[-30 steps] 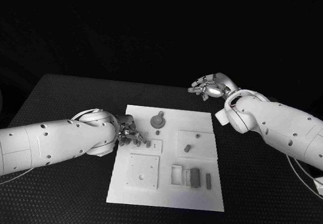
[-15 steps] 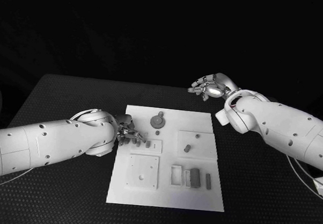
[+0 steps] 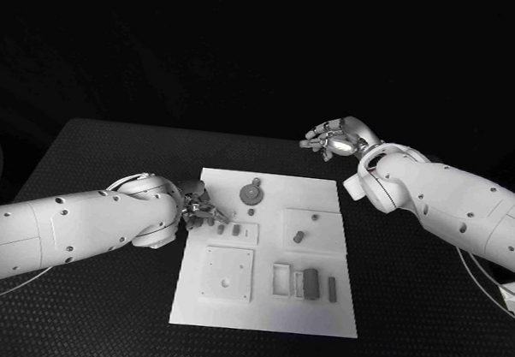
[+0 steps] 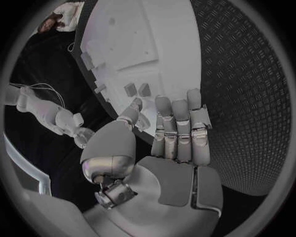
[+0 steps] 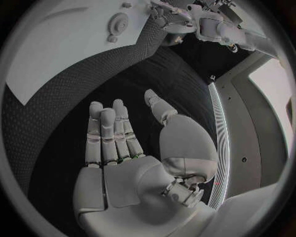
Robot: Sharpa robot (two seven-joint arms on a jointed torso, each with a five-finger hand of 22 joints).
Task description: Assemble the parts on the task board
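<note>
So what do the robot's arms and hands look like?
Both arms are chunky, smooth white shells with small dark dots like screw holes. The left arm and right arm each trail thin pale cables near the picture's edges. Each ends in a silver metal robot hand: the left robot hand and right robot hand have jointed, segmented fingers and rounded grey palm pads.

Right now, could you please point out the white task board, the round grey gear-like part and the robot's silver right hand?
White task board (image 3: 318, 318): head view, bare near corner.
Round grey gear-like part (image 3: 251, 194): head view, disc centre.
Silver right hand (image 3: 332, 138): head view, palm middle.
</note>
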